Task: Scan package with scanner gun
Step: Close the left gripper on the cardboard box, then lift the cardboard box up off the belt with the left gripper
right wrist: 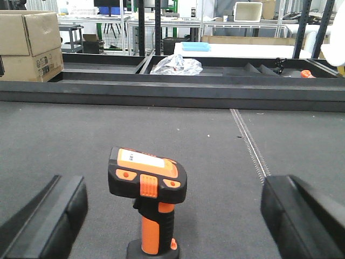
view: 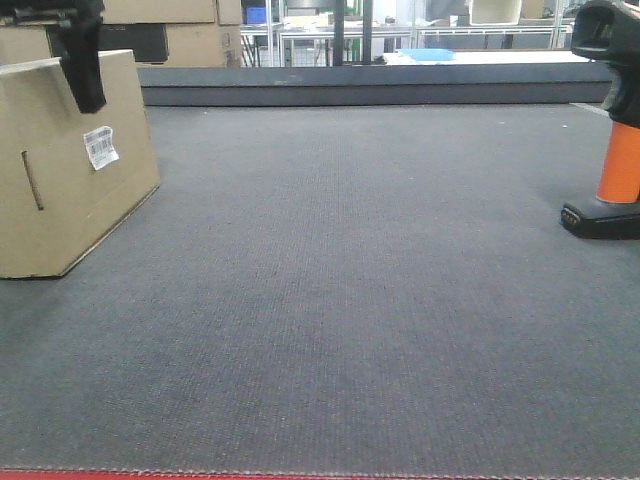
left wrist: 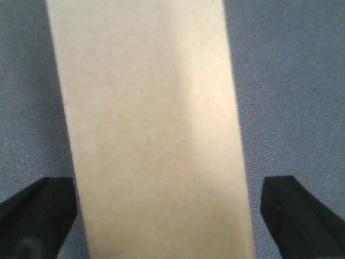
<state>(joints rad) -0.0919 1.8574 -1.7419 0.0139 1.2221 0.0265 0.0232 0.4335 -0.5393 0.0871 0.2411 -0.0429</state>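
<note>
Well, package: plain tan cardboard box (view: 60,170) stood far left.
Scanner: black-and-orange pistol-shaped scanner gun (right wrist: 146,181) stood upright, far right.
Left claw (left wrist: 167,186): wide open, either side of box.
Right claw (right wrist: 175,189): wide open, flanking scanner.

You have the package (view: 80,200) far left on the mat (view: 340,300) — the scanner gun (view: 620,165) stands upright far right, well apart; cartons (view: 195,45) sit behind the package.
</note>
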